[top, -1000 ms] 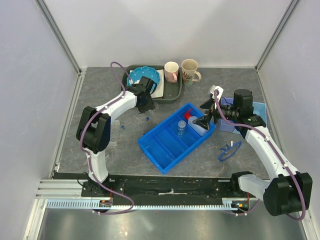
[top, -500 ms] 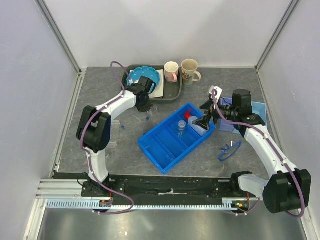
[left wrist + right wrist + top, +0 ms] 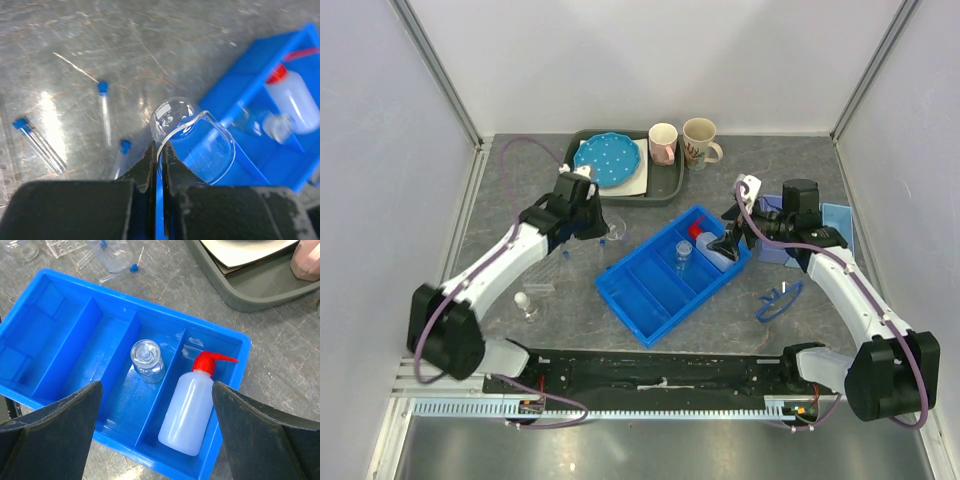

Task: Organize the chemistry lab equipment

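Note:
My left gripper (image 3: 159, 150) is shut on the rim of a clear glass beaker (image 3: 197, 142) and holds it above the table by the blue tray's (image 3: 240, 85) left edge; it also shows in the top view (image 3: 603, 228). My right gripper (image 3: 157, 410) is open above the tray (image 3: 60, 320). Below it a white squeeze bottle with red nozzle (image 3: 192, 405) lies in the end compartment. A small clear flask (image 3: 147, 360) stands in the compartment beside it. Blue-capped vials (image 3: 105, 112) lie on the table. Blue-framed safety glasses (image 3: 778, 300) lie right of the tray.
A grey tray (image 3: 665, 185) at the back holds a blue white-dotted plate (image 3: 610, 160). One mug stands in the tray, another beside it. A clear tube rack (image 3: 542, 285) and a small flask (image 3: 526, 305) sit at the left. A blue box (image 3: 835, 222) is at the right.
My left arm has pulled back from the grey tray toward the near left, carrying the beaker off the table. The right arm has hardly moved.

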